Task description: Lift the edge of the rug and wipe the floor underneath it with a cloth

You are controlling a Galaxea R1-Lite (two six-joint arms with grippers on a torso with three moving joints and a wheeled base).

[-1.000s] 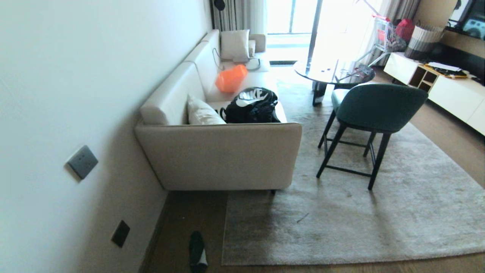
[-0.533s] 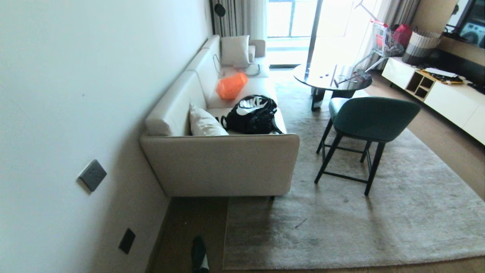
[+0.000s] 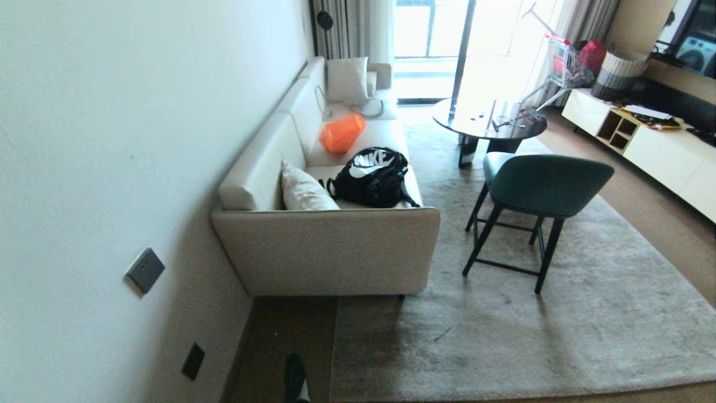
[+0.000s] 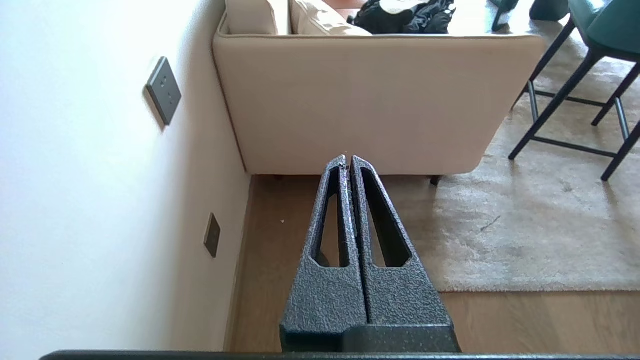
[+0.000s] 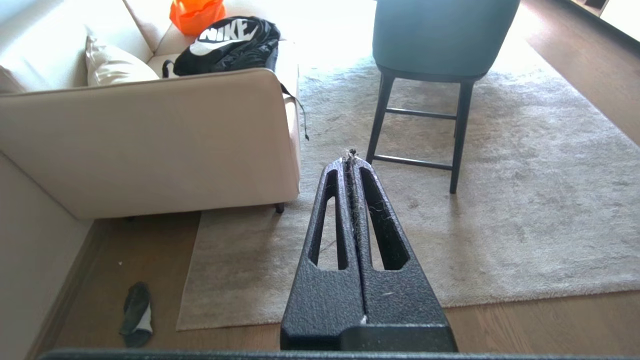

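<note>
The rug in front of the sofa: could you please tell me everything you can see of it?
The rug is large, pale grey-beige and plush. It lies flat on the brown wood floor, no edge lifted. Its near edge runs straight, with a corner near a dark slipper. The sofa stands at its left side, and a green chair stands on it. A small dark fleck lies on the pile.

Rug edge [image 5: 310, 312]: plush pile, matt, slightly matted and rough. Floor [image 5: 525, 320]: wood-grain planks, smooth, faint sheen. Sofa [image 3: 330, 252]: smooth beige upholstery, leather-like, low gloss. Chair [image 3: 545, 182]: teal matt fabric seat on thin black legs. Round table [image 3: 486, 120]: dark, glossy, reflective top. Backpack [image 3: 372, 176]: black woven fabric. Left end effector [image 4: 348, 159] and right end effector [image 5: 350, 159]: dark, pebbled-texture fingers; lint fibres cling to the right one.
</note>
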